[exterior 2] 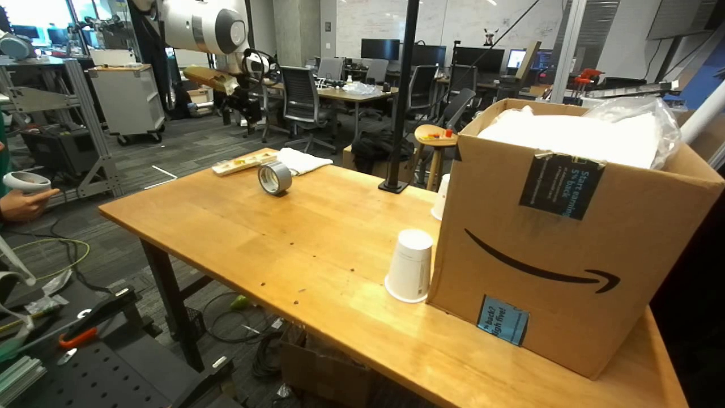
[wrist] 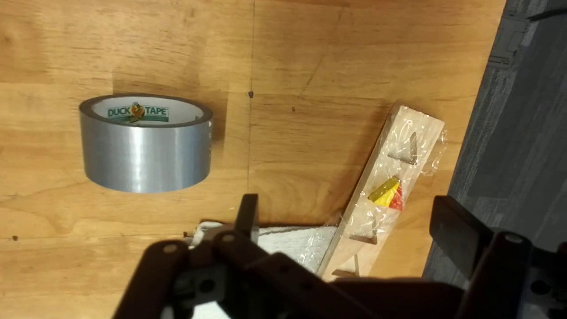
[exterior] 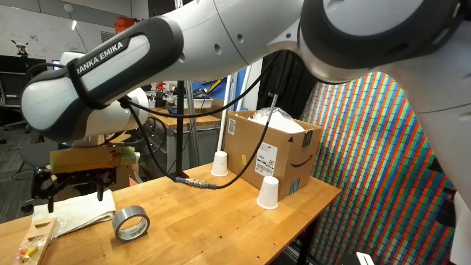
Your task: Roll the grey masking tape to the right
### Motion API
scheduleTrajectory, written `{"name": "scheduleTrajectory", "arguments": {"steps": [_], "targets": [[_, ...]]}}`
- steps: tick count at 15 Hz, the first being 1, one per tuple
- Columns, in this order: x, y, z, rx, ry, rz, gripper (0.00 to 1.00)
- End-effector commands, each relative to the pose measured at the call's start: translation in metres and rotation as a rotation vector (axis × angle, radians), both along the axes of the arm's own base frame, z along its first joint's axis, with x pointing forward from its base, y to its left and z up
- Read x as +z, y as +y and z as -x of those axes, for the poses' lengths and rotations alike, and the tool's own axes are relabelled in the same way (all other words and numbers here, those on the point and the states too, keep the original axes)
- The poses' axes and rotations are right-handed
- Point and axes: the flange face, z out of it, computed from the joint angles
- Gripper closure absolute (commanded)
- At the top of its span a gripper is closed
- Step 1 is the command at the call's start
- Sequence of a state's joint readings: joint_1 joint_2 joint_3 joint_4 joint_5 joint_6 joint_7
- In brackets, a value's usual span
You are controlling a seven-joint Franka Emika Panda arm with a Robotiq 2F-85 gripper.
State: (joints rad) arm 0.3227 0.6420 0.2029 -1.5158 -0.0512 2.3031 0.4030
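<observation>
Grey duct tape (wrist: 148, 159) is standing on its edge on the wooden table (exterior: 198, 221), hollow middle facing us in both exterior views, and it's sitting near a folded white cloth (exterior: 82, 211). The gripper (wrist: 350, 212) is hanging above that end of the table, jaws spread nice and wide, and in the wrist view they're framing part of a wooden strip (wrist: 374, 217) with triangle cutouts, a yellow-and-red piece (wrist: 389, 195) showing through its plastic wrap (wrist: 436, 153). Two upside-down white cups (exterior: 268, 193) are sitting near the cardboard box (exterior 2: 510, 221). Oh, and somebody's hand (exterior 2: 25, 205) is poking in at the edge of an exterior view.
</observation>
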Motion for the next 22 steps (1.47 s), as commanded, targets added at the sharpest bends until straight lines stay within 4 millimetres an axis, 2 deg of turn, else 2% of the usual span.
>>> {"name": "scheduleTrajectory", "arguments": {"steps": [1, 6, 11, 18, 22], "targets": [[-0.017, 0.008, -0.015, 0.029, 0.025, -0.021, 0.0], [-0.047, 0.01, -0.023, 0.04, 0.069, -0.06, 0.0], [-0.076, 0.003, -0.024, 0.055, 0.116, -0.095, 0.0], [-0.088, -0.019, -0.029, 0.089, 0.117, -0.098, 0.0], [-0.089, -0.039, -0.033, 0.08, 0.118, -0.089, 0.0]]}}
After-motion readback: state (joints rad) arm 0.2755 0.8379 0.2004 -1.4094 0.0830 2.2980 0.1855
